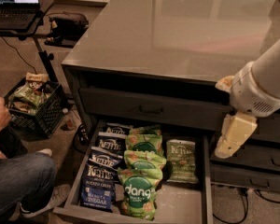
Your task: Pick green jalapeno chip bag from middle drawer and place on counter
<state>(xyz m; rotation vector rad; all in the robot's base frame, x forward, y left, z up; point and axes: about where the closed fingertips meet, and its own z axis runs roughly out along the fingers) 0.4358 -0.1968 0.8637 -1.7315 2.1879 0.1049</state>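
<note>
The green jalapeno chip bag (181,160) lies in the open middle drawer (182,205), lower centre, just right of the dang bags (141,171). The gripper (225,146) hangs at right below the worktop (177,31); its fingers are apart.

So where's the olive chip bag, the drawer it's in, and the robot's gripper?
chip bag (181,160), camera view, middle of its front.
drawer (183,204), camera view, bare floor near its front.
gripper (224,149), camera view, its lower tip, hanging right of the drawer.

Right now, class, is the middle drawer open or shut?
Open: the middle drawer is pulled out, showing the green jalapeno chip bag lying inside. The gripper hangs right of it, outside.
</note>
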